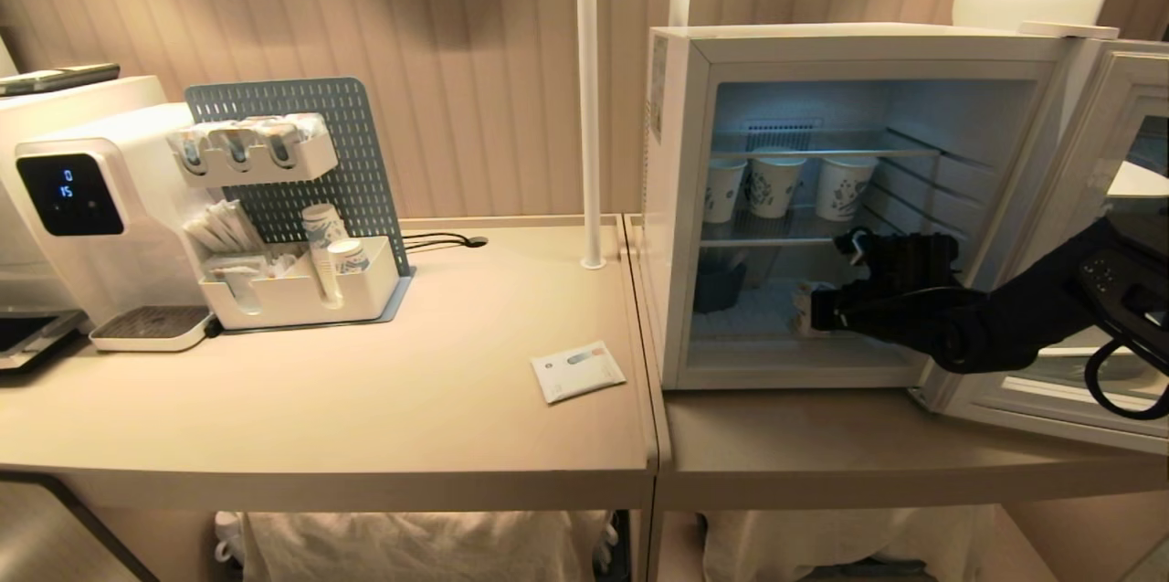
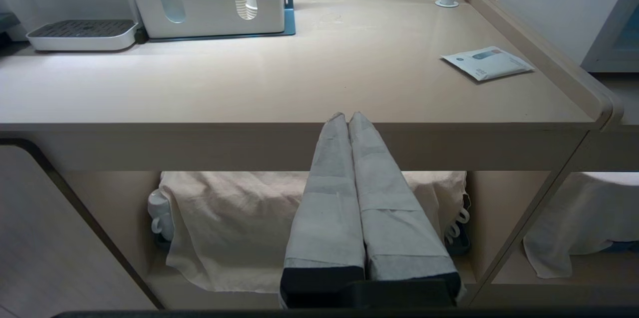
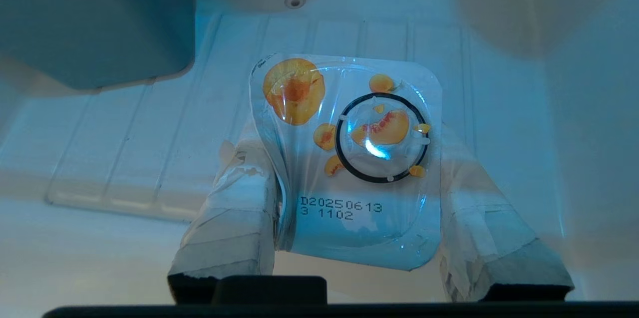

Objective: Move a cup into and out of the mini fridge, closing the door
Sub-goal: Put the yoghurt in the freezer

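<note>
The mini fridge (image 1: 680, 198) stands on the right-hand table with its door (image 1: 1082, 162) swung wide open to the right. My right gripper (image 1: 822, 303) reaches into the bottom compartment, low over the fridge floor. It is shut on the cup (image 3: 349, 148), a small white pot with a peach-printed foil lid. In the right wrist view the taped fingers (image 3: 234, 198) flank the pot under its wide lid. From the head view only a sliver of the cup (image 1: 802, 306) shows past the black hand. My left gripper (image 2: 348, 117) is shut and empty, parked below the left table's front edge.
Three printed paper cups (image 1: 772, 185) stand on the fridge's lower wire shelf. A blue-grey bin (image 1: 719, 285) sits at the bottom left inside. On the left table lie a white packet (image 1: 577, 371), a pegboard organiser (image 1: 292, 198) and a water dispenser (image 1: 91, 198).
</note>
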